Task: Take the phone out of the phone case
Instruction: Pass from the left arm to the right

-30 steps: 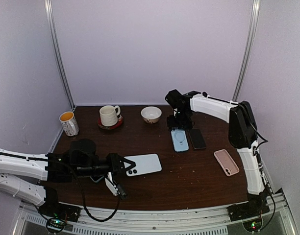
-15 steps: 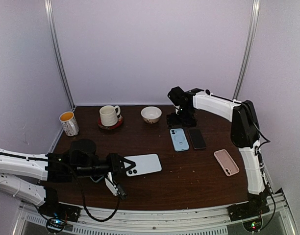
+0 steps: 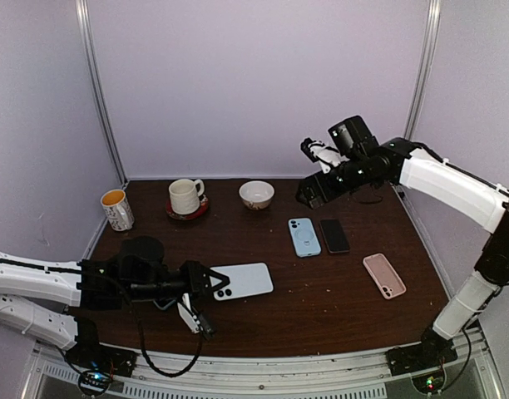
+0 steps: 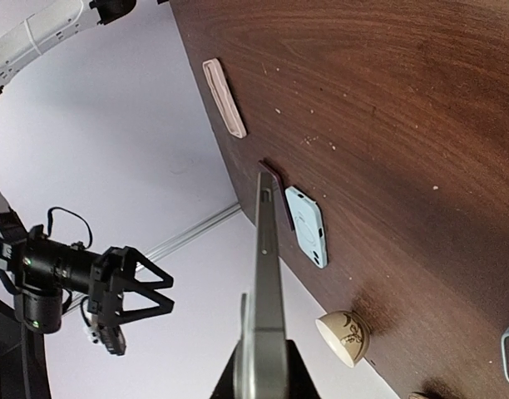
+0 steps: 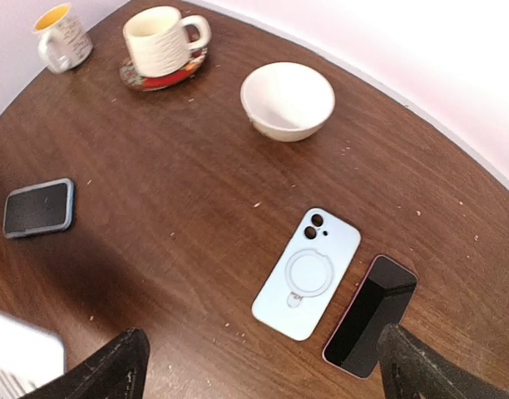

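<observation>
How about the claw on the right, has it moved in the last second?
Yes. The right gripper has lifted up off the light blue case and drawn back from the rear wall. The case itself lies where it was.

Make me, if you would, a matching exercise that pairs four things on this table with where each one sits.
1. cream mug
2. white phone
3. light blue phone case
4. pink phone case

A. beside the pink-edged dark phone
B. on the red coaster
C. clamped in the left gripper
D. lying alone, furthest right

Pairs: 1-B, 2-C, 3-A, 4-D
</observation>
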You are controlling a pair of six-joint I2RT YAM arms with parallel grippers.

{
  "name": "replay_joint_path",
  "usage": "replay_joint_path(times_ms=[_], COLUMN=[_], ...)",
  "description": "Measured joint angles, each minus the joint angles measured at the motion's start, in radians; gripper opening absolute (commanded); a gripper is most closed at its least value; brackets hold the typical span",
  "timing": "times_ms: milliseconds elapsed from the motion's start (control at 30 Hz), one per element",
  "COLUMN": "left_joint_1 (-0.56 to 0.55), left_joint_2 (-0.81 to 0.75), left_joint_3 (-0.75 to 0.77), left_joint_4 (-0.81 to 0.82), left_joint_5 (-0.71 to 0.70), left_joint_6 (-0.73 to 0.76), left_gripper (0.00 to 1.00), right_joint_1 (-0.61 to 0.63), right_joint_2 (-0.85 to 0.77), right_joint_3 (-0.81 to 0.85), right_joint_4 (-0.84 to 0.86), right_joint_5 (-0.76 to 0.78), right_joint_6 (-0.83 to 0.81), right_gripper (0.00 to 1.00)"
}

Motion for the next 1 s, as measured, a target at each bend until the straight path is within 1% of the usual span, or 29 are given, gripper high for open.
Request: replay_joint_path(times_ms=[233,367,467,567,667,1000], left_joint_1=[0.000,0.000,0.000,0.000,-0.002,-0.020], left_joint_2=[0.001,0.001,0.001,0.001,0.001,0.000], left_joint_3=[0.000,0.000,0.000,0.000,0.000,0.000], left_joint_4=[-0.009,-0.009,-0.009,-0.009,-0.009,-0.008], left_joint_5=[0.001,0.006,0.008,0.016,0.030,0.047], left_joint_6=[-0.001,-0.006,-0.009,-0.010,-0.012,-0.019], left_gripper=[0.00,0.00,0.00,0.00,0.00,0.00], right_joint_1=[0.107,0.209,0.291,0.365,0.413,0.478], right_joint_2=[-0.275,-0.394,-0.428,-0.417,-0.359,-0.089], right_joint_3=[-0.341,-0.440,-0.452,-0.446,-0.409,-0.203], right_joint_4=[0.133,0.151,0.146,0.135,0.102,0.031], right_joint_5=[-0.132,-0.230,-0.287,-0.323,-0.328,-0.290], right_joint_6=[-0.261,-0.433,-0.544,-0.616,-0.656,-0.648], right_gripper=[1.00,1.00,1.00,1.00,1.00,1.00])
